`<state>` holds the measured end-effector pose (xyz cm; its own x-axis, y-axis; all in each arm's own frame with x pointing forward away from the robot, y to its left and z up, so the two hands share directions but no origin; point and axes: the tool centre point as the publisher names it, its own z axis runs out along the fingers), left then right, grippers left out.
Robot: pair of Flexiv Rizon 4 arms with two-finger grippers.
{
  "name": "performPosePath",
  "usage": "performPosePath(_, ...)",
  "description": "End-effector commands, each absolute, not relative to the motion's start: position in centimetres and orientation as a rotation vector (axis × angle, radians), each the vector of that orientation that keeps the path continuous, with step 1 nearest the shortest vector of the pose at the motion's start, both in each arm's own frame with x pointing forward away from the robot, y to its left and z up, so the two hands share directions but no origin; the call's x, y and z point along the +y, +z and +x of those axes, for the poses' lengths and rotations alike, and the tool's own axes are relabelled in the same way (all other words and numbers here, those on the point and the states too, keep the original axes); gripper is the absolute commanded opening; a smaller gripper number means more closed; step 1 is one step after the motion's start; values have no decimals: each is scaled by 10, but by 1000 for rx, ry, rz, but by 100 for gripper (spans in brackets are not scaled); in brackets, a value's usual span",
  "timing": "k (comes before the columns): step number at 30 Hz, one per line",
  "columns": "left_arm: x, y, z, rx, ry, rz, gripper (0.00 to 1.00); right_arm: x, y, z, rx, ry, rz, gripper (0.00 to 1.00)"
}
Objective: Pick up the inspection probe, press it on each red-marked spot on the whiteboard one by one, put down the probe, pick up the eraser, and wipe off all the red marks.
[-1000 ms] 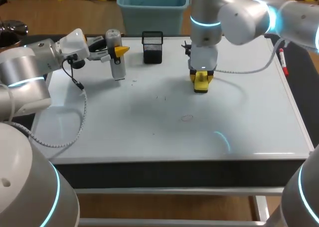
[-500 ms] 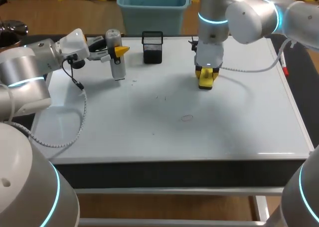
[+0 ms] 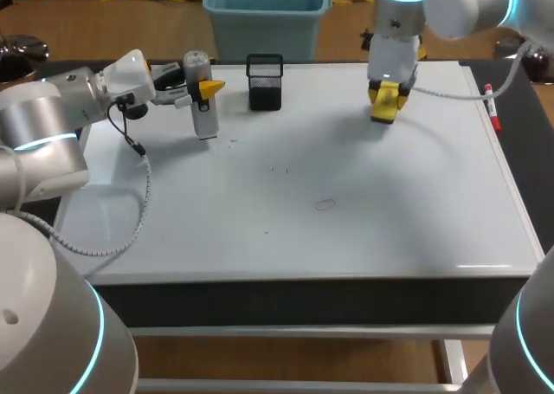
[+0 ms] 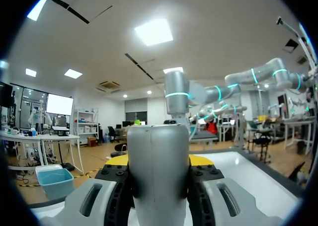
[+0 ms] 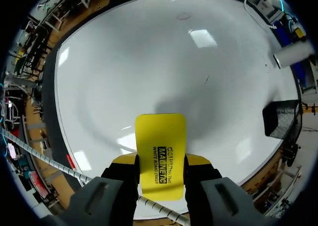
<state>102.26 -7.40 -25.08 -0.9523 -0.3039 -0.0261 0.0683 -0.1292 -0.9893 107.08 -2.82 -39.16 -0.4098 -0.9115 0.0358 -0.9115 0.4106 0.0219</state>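
**Yellow eraser in right claw, ring mark not yet wiped**

Right gripper (image 5: 160, 162) was closed onto the eraser (image 5: 160, 136), its fingers pinching the two long sides with the pad end pointing ahead. It appeared to hang clear of the whiteboard (image 3: 389, 229), right of the black mesh holder (image 3: 265, 84) and near the same rear edge.

Left gripper (image 3: 208, 89) was clamped round the grey probe (image 3: 202, 113) just left of the holder, tip down. Contact with the board was unclear.

A faint ring mark (image 3: 325, 205) lay in front of the holder, towards the middle, its colour too pale to call. Small specks (image 3: 286, 171) sat nearer the holder. A red marker (image 3: 491, 106) lay far right of the holder, at the board's edge.

Risks, as judged:
- The probe was not yet put down, so strokes near the holder could strike it.
- The side pinch might let the eraser pivot under pressure.
- The pale ring would be easy to miss.
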Motion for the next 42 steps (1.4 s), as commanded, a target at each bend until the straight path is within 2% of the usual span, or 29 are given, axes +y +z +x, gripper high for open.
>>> performPosePath(1, -74, -250, 1023, 1887, -2174, -263, 0, -48, -392, 1088, -2630, -19, 1625, 0)
performPosePath(21, -74, -250, 1023, 1887, -2174, -263, 0, -138, -403, 1106, -2771, -35, 1361, 0)
performPosePath(42, -74, -250, 1023, 1887, -2174, -263, 0, -151, -403, 1102, -2764, -22, 1349, 0)
